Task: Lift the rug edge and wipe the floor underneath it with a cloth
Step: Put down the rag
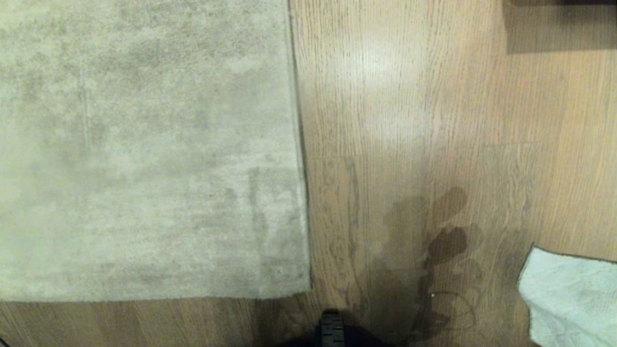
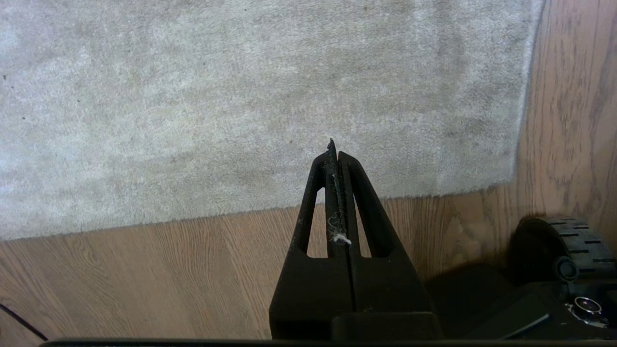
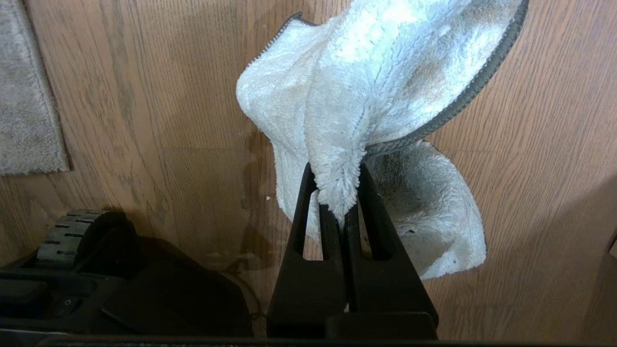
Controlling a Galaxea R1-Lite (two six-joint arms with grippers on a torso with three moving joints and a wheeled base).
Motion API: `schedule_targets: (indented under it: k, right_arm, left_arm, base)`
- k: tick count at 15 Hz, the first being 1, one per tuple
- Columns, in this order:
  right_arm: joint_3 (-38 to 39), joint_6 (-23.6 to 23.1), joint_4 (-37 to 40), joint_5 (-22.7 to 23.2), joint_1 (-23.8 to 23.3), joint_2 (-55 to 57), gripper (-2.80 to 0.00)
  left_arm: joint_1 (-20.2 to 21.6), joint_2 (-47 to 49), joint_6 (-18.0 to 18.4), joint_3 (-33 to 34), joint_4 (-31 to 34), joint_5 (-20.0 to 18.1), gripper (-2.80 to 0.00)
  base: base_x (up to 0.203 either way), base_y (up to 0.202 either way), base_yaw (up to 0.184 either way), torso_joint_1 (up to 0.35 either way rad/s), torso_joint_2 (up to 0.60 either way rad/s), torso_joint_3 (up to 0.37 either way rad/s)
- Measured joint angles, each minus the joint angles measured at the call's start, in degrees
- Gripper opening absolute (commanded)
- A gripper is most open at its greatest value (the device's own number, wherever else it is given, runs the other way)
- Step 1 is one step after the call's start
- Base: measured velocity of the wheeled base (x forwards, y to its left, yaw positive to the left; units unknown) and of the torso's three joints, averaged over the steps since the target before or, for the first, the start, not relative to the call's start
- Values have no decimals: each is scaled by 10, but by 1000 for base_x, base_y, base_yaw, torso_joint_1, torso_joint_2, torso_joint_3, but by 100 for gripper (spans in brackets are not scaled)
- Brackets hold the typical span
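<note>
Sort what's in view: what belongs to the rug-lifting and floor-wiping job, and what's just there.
For the job:
- rug edge, lying flat
- floor
- cloth, pinched in the right gripper
- left gripper, shut and empty, above the rug's near border

Just there:
- robot base wheel
- dark furniture, far right

Overhead head view, two floorward wrist views

dark furniture base [image 1: 559, 24], shadow beneath it

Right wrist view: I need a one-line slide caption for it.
Right tool shut on the pale cloth, held above the wood floor, rug edge lying flat off to one side.
</note>
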Motion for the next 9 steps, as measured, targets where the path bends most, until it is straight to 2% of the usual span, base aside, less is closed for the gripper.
schedule_targets:
  k: [4,9]
  right_arm:
    - [0,0,0,0,-1,0,-280]
    - [0,0,0,0,0,0,-280]
  left_arm:
    - [-1,0,-1,0,0,0,-280]
    - [0,0,-1,0,0,0,-280]
  base:
    - [1,-15,3,1,0,2]
    - [1,-176,3,4,1,3]
